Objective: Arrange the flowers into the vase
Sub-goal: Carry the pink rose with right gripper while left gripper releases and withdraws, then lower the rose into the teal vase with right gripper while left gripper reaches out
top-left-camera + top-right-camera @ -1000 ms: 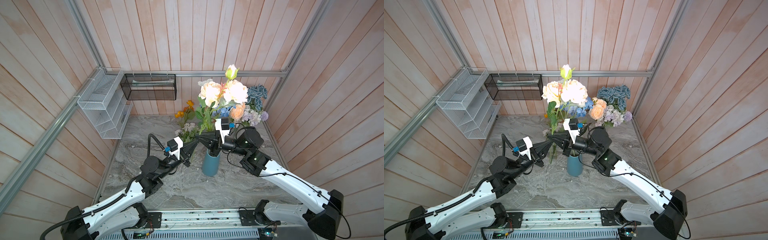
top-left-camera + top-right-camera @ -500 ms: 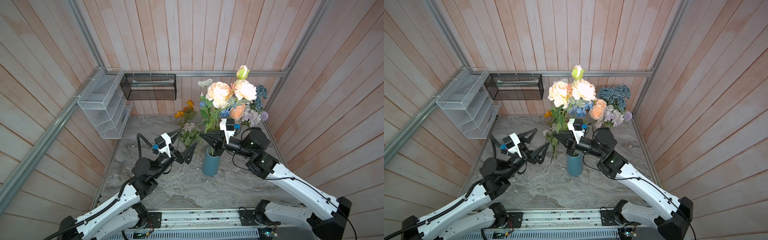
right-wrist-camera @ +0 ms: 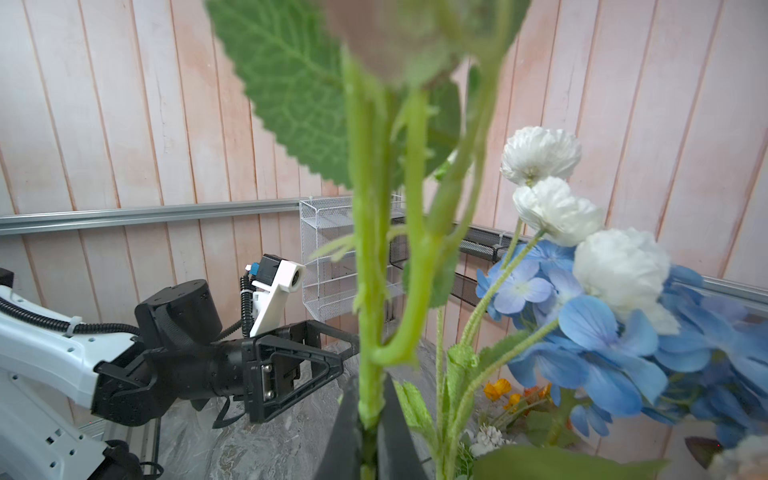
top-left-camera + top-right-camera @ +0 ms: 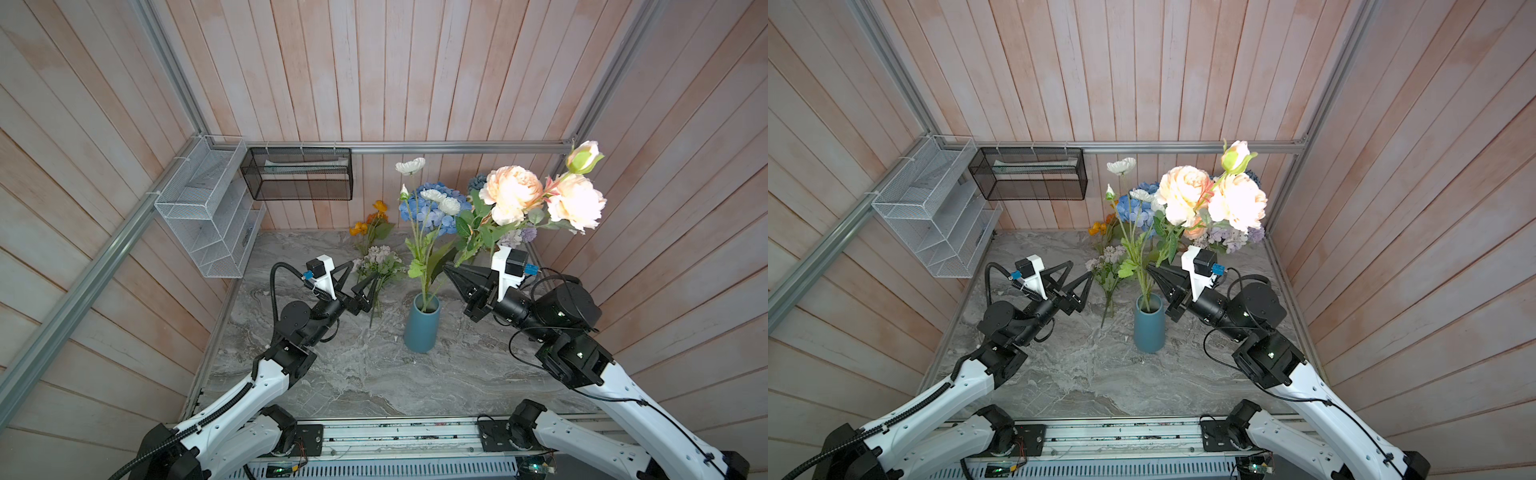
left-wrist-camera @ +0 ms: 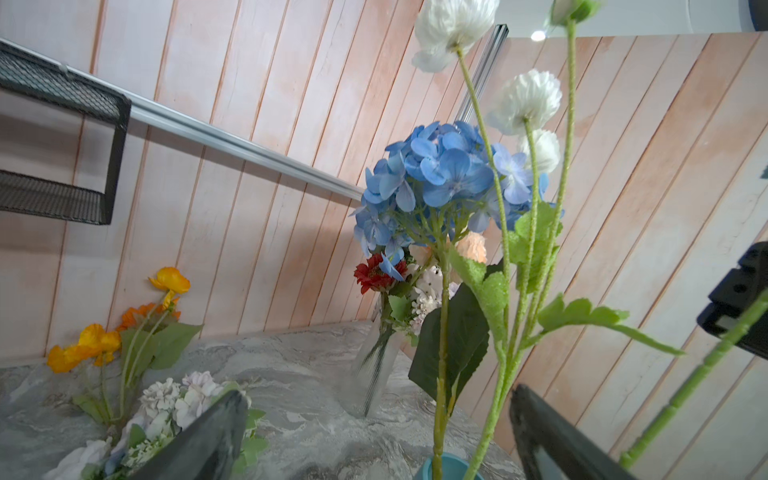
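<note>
My right end effector is pinching the peach rose spray just beside the vase. The stem's lower end is hidden between my fingers. Left end effector is spread and empty on the vase's other side.

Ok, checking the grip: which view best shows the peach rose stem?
Right wrist: peach rose stem close up, pinched in the shut right gripper. Both top views show it small; left wrist, only a slanted piece.

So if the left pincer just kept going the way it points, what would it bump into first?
Probably the green stems standing in the blue vase; the open left pincer faces them, though depth is hard to judge.
</note>
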Robot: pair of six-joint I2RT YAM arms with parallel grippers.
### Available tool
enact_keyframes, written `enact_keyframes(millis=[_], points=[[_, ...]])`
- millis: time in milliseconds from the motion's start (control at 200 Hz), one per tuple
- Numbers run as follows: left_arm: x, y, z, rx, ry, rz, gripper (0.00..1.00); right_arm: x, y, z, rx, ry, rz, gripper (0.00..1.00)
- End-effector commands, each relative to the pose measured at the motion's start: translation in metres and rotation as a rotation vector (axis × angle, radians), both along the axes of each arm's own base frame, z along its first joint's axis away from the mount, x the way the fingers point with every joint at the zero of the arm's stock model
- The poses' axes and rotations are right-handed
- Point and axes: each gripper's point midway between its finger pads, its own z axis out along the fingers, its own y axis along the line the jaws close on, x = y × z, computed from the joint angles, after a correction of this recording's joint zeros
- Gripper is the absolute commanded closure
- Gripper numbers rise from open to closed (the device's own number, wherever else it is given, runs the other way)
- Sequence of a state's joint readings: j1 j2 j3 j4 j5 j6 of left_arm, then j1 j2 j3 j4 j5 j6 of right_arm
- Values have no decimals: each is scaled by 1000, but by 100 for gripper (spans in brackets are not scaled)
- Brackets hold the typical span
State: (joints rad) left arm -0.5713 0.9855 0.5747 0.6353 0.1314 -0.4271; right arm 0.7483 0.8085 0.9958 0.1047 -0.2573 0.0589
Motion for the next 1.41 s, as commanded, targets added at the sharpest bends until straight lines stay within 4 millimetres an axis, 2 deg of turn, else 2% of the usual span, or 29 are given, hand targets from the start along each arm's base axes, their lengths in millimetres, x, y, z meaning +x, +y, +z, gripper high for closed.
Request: enact_keyframes(millis=[0,110,220,450,595,915,1225,1400], points=[[-2,-5,5,-41,8,-44,0,15,-11,-21,-35,43,-101,100],[-1,-7,1,-50,18,-58,0,25,-21,-26,-36,48,-171,100],[0,-9,-4,-47,31,-65,0,28,-24,-22,-35,28,-185,100],[4,-12,-11,-45,55,-70,0,38,-23,-8,-50,-41,-212,100],[6,-13,-13,-43,58,-67,0,49,-20,-14,-49,-44,-204,100],[8,-10,-18,-28,68,-44,0,74,-17,-69,-14,103,-171,100],[10,-10,-20,-31,74,-37,0,85,-15,-142,-34,273,-185,100],[12,-8,-22,-31,84,-27,0,89,-13,-170,-55,344,-186,100]])
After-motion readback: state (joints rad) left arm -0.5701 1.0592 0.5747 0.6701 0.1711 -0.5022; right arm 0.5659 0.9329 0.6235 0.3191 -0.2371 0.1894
